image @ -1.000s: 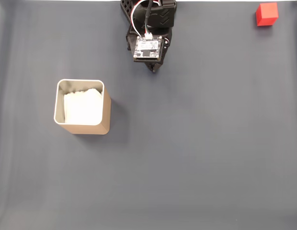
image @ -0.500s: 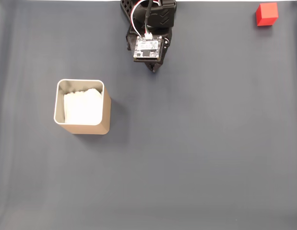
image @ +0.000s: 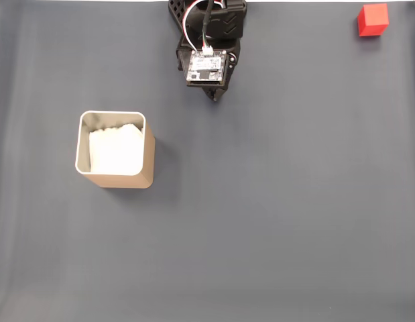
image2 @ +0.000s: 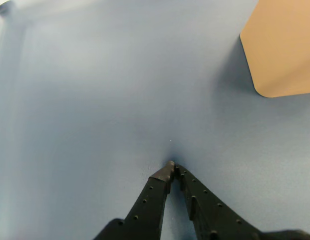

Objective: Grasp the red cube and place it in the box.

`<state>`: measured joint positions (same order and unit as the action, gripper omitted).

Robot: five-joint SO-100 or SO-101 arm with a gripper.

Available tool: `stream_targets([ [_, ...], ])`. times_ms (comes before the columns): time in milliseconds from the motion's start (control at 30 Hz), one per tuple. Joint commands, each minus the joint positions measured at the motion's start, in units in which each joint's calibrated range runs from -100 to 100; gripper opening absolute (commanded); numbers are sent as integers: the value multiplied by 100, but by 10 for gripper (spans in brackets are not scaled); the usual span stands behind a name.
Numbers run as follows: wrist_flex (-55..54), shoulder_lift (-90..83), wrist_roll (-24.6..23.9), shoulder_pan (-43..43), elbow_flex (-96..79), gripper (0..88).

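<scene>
Cube: the red cube (image: 373, 19) sits on the mat near the top right corner of the fixed view, well apart from the arm and to its right. Two faces show, a brighter top and a darker side, and it stands free with nothing touching it.

Box: the tan box (image: 148, 157) stands upright on the mat, below and left of the arm in the fixed view and well apart from it. Its pale rim is open upward and white lining shows inside. In the wrist view one tan wall with a rounded corner (image2: 282, 47) takes the upper right, casting a shadow on the mat beside it.

Arm: the black arm (image: 208, 40) enters from the top edge of the fixed view, between box and cube but closer to the box. A small white circuit board (image: 206, 67) with wires sits on top of it.

Gripper: in the wrist view the gripper (image2: 171, 167) comes up from the bottom edge, its two dark fingers meeting at the tips, so the jaws are closed with nothing between them. The tips point at bare mat, near its surface.

Cube relative to jaws: far off to the arm's right in the fixed view, not near the fingertips.

Mat: a plain grey-blue mat (image: 281, 215) covers the table around the arm.
</scene>
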<state>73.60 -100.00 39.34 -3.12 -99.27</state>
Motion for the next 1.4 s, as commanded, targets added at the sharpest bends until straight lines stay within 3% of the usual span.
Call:
stream_targets([
  [0,195,9,562,46,-64,1],
  [300,129,9,611,74,-64,1],
  [533,-1824,831,527,273,374,1],
  [700,-2333,1800,503,287,1377,1],
  [1000,-2629,2908,689,-25,2735,1],
  [1367,-1947,3713,630,-1204,4549,1],
])
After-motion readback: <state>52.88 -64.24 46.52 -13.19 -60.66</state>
